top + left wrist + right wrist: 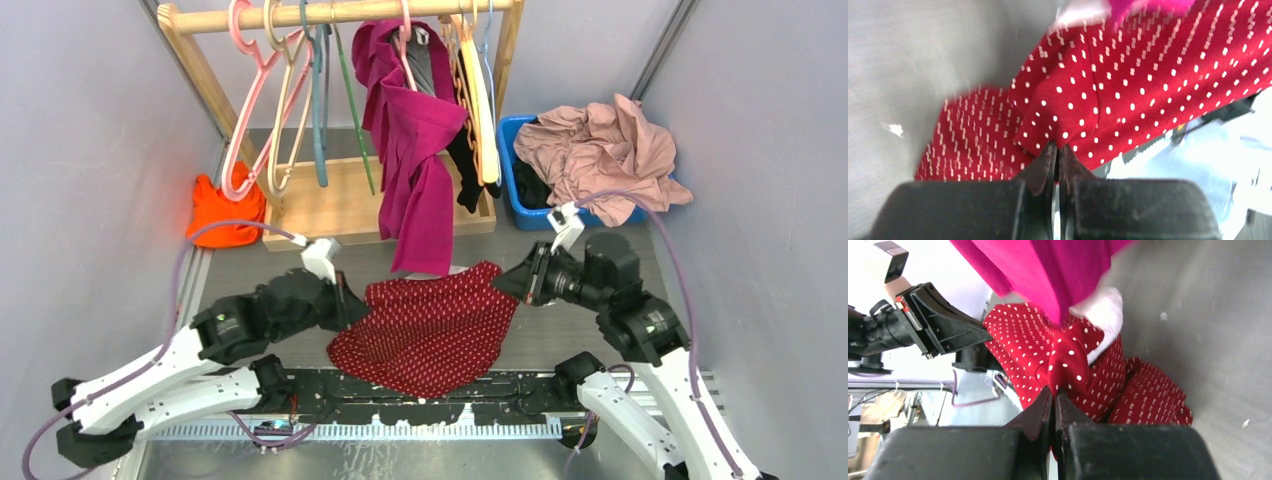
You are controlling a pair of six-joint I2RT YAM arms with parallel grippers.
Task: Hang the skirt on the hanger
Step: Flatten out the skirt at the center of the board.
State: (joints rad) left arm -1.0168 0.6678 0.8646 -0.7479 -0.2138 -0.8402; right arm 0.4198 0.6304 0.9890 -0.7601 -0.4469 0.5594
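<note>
Left gripper (pixel 1058 150) & right gripper (pixel 1053 392) each clamped shut on opp. top corners of skirt (pixel 430 325), likely stretching waist flat betw. them for hanger (pixel 247 115), hung on rack (pixel 340 12).

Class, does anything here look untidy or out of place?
The magenta garment hangs lopsided from the rack; a pale pink garment spills over the blue bin; an orange cloth lies crumpled beside the rack.
</note>
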